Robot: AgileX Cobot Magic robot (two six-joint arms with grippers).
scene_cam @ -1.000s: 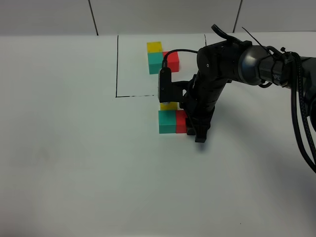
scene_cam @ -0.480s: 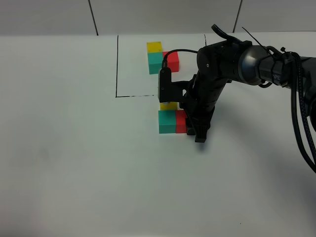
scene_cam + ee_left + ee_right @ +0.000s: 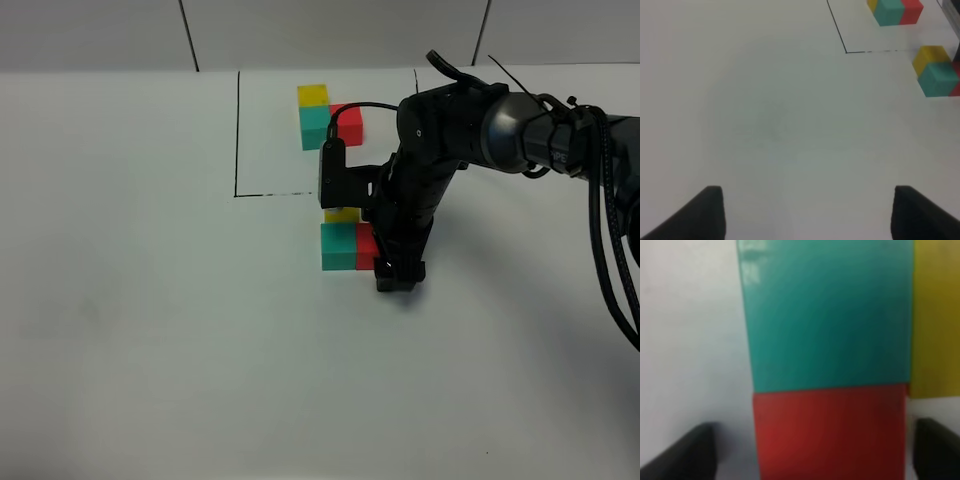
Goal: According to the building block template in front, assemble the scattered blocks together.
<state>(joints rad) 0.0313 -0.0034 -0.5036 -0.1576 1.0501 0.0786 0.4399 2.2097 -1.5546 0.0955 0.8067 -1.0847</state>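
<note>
The yellow block [image 3: 342, 214], green block [image 3: 338, 246] and red block [image 3: 367, 247] are found joined just outside the frame, matching the template [image 3: 328, 116], with the right gripper [image 3: 397, 276] spread wide astride the red block, unclamped; only withdrawal is judged outstanding.

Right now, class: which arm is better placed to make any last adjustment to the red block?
The right. Its gripper is down at the red block, one finger on each side of it. The left gripper hangs over bare table, far from the blocks.
</note>
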